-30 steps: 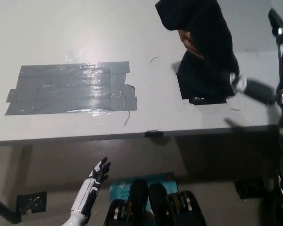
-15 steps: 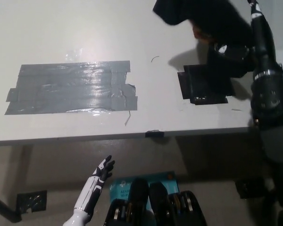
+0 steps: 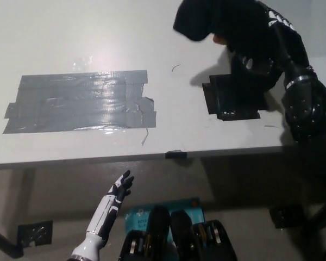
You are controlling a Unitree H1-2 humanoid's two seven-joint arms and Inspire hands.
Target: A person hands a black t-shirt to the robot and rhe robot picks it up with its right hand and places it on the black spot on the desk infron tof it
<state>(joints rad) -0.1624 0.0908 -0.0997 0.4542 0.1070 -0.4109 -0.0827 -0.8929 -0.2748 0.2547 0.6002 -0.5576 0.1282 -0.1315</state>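
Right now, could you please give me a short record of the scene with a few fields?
t-shirt: black t-shirt held up over the desk's far right, above the black spot
person: a bit of a hand shows under the cloth
right hand: raised at the t-shirt, grip hidden in the dark cloth
left hand: resting below the desk edge, fingers apart, empty
black spot: on the desk, partly covered
grey tape patch: on the desk's left
desk: white
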